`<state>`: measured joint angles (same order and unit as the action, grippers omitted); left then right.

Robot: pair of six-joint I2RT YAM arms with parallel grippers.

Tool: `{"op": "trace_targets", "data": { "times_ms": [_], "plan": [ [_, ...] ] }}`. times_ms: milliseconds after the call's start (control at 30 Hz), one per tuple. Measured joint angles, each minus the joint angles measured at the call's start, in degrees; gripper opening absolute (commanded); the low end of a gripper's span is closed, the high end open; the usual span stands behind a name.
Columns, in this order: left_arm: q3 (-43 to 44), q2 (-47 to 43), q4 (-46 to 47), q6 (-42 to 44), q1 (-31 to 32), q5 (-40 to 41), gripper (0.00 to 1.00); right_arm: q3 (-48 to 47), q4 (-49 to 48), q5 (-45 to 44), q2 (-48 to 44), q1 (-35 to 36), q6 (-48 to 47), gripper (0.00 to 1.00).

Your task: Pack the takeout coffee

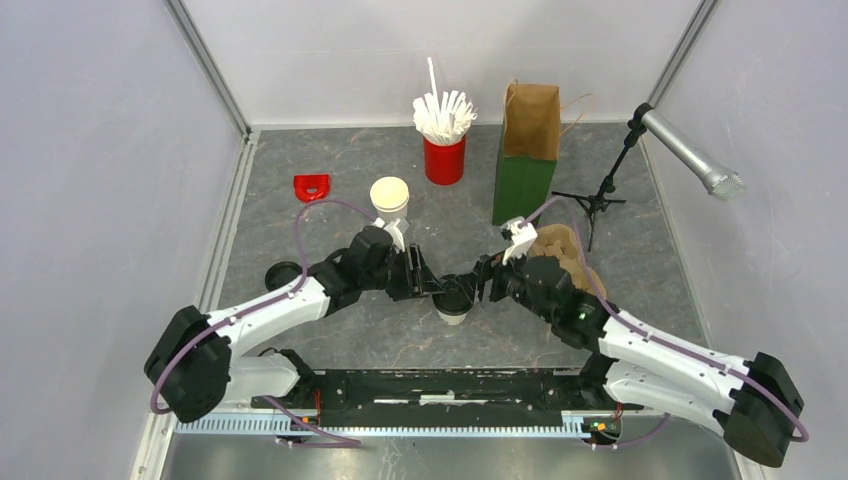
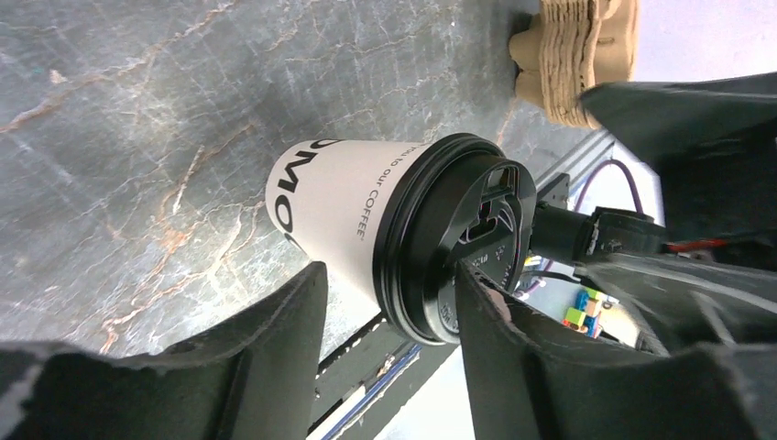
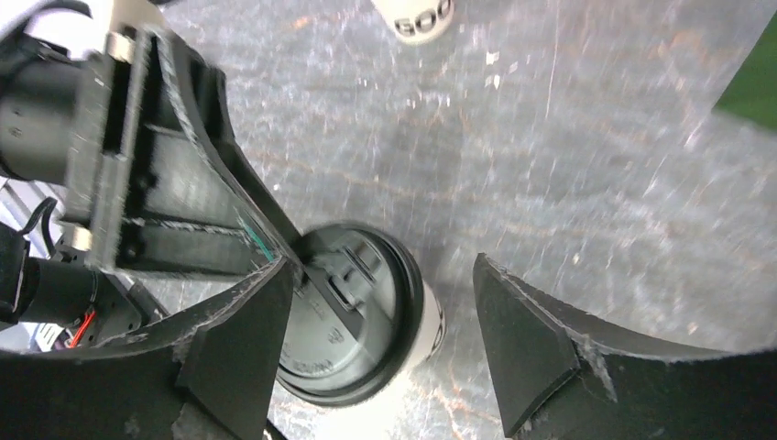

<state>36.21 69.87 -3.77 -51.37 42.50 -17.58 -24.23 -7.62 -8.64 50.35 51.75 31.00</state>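
Takeout coffee point(image 1: 452, 308) upright on tabletop point(image 1: 400, 345); my right hand point(image 3: 380, 280) open beside lid point(image 3: 353, 316), left hand point(image 2: 385, 275) grip unclear, probably steadying it.

Overhead light even and diffuse; soft shadows on the table point(image 1: 270, 165). Left wrist view sharp, with faint sheen on the takeout coffee point(image 2: 403, 234) lid. Right wrist view smeared by blur throughout.

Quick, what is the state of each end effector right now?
Left end effector: open, fingers beside the lid of the takeout coffee.
Right end effector: open, holding nothing.
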Motion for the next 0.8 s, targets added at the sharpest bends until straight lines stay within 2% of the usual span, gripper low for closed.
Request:
{"op": "trace_targets", "data": {
  "times_ms": [167, 300, 433, 533, 667, 800],
  "plan": [
    [6.82, -1.16, -8.59, 3.13, 0.00, 2.32, 0.70, -9.77, 7.02, -0.83, 0.50, -0.15, -7.17, 0.69],
    [11.67, -4.13, -12.07, 5.73, -0.02, 6.19, 0.70, -12.68, 9.99, 1.64, 2.23, -0.11, -10.60, 0.65],
    [13.29, -5.64, -14.34, 8.55, -0.33, 8.96, 0.69, -14.34, 15.15, 2.49, 5.57, 0.02, -9.97, 0.62],
    [13.31, -4.22, -15.41, 10.40, -0.44, 8.68, 0.71, -13.51, 17.31, 2.69, 4.98, 0.11, -6.75, 0.64],
    [13.31, -1.07, -15.91, 12.68, -0.44, 6.88, 0.74, -12.00, 19.37, 4.20, 2.27, 0.13, -2.89, 0.74],
    [13.31, 1.70, -15.65, 14.80, -0.44, 4.55, 0.76, -11.04, 20.09, 5.68, 0.81, 0.13, -0.13, 0.75]
  ]
}}
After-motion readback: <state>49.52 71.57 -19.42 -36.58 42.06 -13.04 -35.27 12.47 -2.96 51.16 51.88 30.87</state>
